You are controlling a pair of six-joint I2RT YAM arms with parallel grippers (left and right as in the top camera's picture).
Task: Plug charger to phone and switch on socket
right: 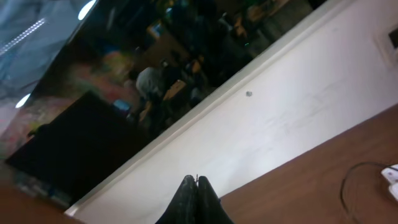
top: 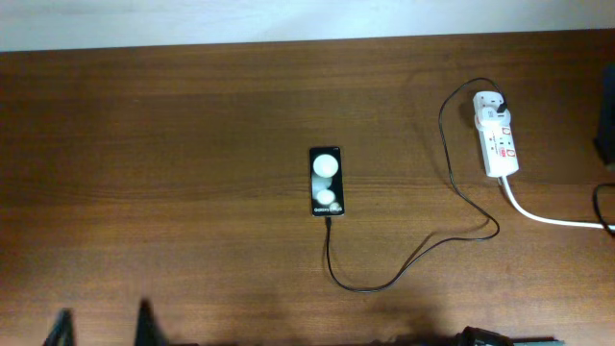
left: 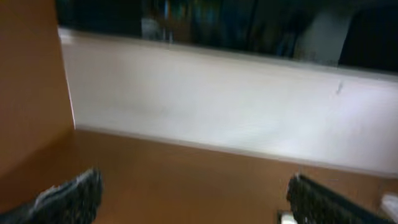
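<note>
Three things of the task are seen from overhead on a brown wooden table [top: 173, 144]. The phone [top: 326, 182] lies flat near the middle, its long side running far to near, with two white round spots on its glossy face and small white lettering at its near end, too small to be read with certainty. The charger [top: 413, 258] is joined to the phone's near end; its thin black cable is looped toward the near edge, then carried right and far to a black plug seated at the far end of the socket [top: 496, 135]. This white strip, marked with red at its switches, lies at the far right, and its thick white cord [top: 557, 219] is led off to the right. The left gripper [top: 104, 327] is seen at the near left edge.

From the left wrist, blurred fingers [left: 74, 198] are set wide apart over the table, before a white wall [left: 217, 106].

From the right wrist, the right gripper [right: 196, 199] is shown with its fingers pressed together on nothing; the socket's edge [right: 392, 177] is glimpsed at right.
</note>
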